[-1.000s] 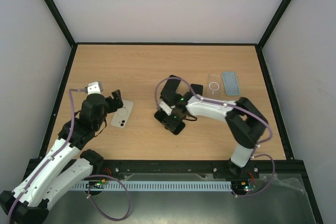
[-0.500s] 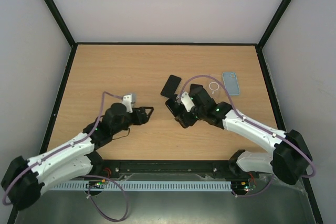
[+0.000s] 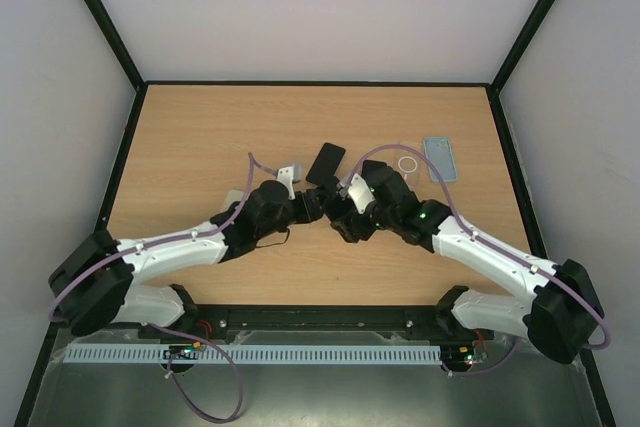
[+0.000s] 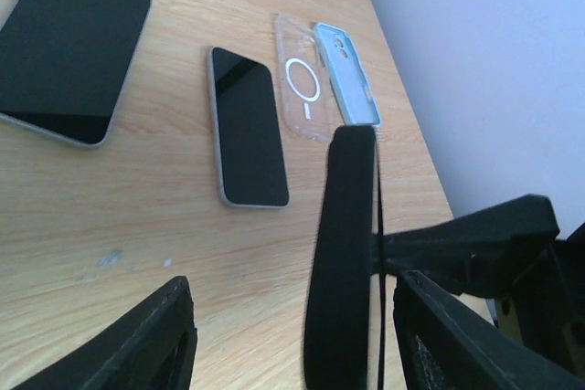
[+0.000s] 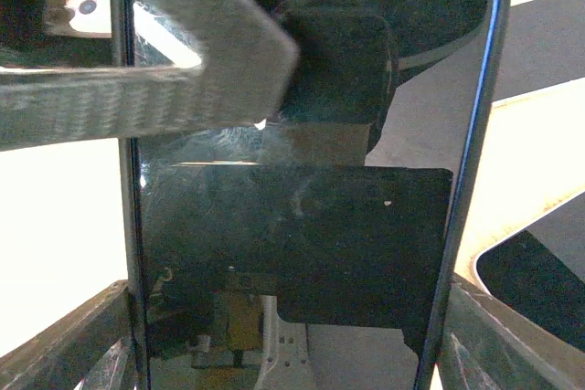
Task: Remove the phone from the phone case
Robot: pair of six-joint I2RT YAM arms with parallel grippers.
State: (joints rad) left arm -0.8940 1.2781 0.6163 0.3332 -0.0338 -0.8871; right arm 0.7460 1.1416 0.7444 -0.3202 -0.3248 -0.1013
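A black phone in a dark case (image 3: 348, 230) stands on edge above the table centre, and my right gripper (image 3: 352, 217) is shut on it. In the right wrist view its glossy screen (image 5: 302, 226) fills the frame between my right gripper's (image 5: 288, 321) fingers. My left gripper (image 3: 318, 205) meets it from the left. In the left wrist view the cased phone's black edge (image 4: 343, 253) rises between the left gripper's (image 4: 292, 303) open fingers. There is a wide gap on one side and a narrow one on the other. One left finger (image 5: 183, 70) crosses the top of the screen.
On the wood behind lie a large dark phone (image 4: 69, 43), a smaller dark phone (image 4: 247, 125), a clear case (image 4: 302, 89) and a light blue case (image 4: 347, 75). A white phone (image 3: 235, 197) peeks out behind my left arm. Black bars (image 3: 125, 162) edge the table.
My left arm has swung from the white phone at the left to the centre, and its jaws have narrowed around the cased phone. My right arm shifted slightly right, still holding it.
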